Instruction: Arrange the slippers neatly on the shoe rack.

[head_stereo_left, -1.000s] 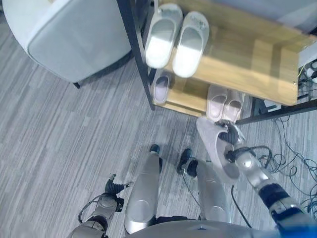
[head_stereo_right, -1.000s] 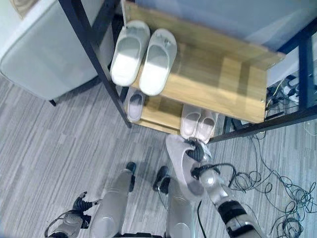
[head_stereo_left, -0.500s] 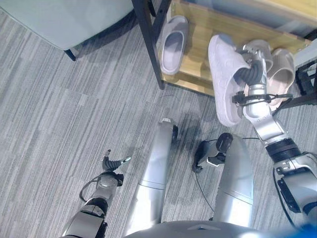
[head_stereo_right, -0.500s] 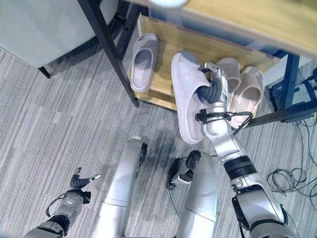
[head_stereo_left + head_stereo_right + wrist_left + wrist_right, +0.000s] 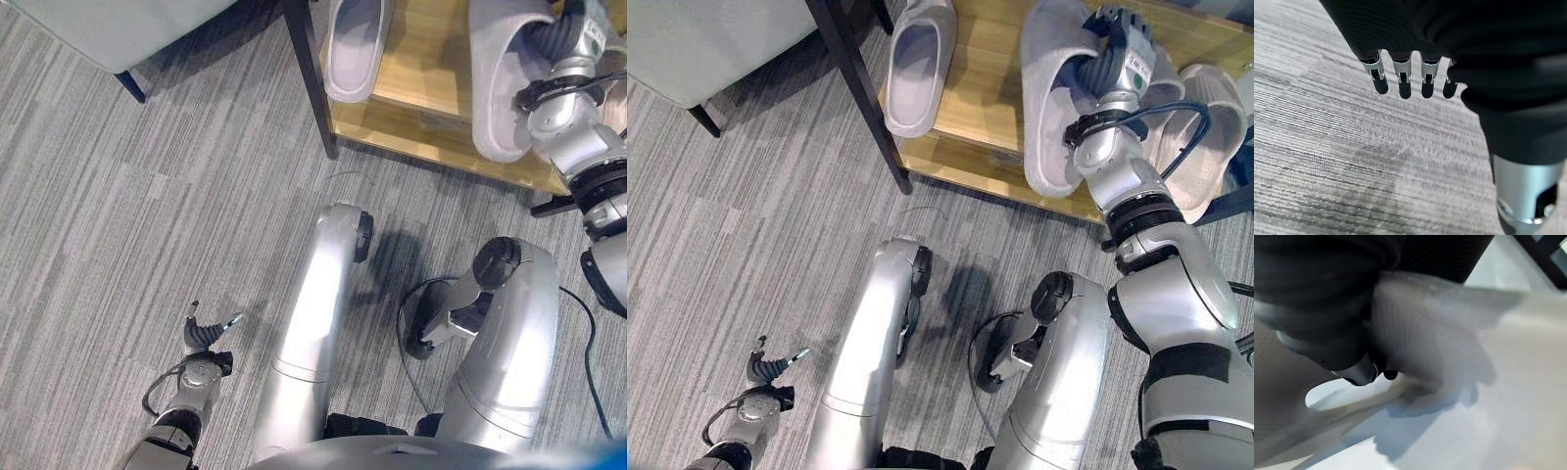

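Shoe rack (image 5: 970,147) front edge: right hand (image 5: 1112,69) grips slipper (image 5: 1050,88).

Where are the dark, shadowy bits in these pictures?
Left eye view: a dark shadow lies on the carpet under the grey seat. Right wrist view: a soft grey shadow falls across the pale slipper that the right hand grips. Left wrist view: there is a faint darker patch on the carpet past the left hand.
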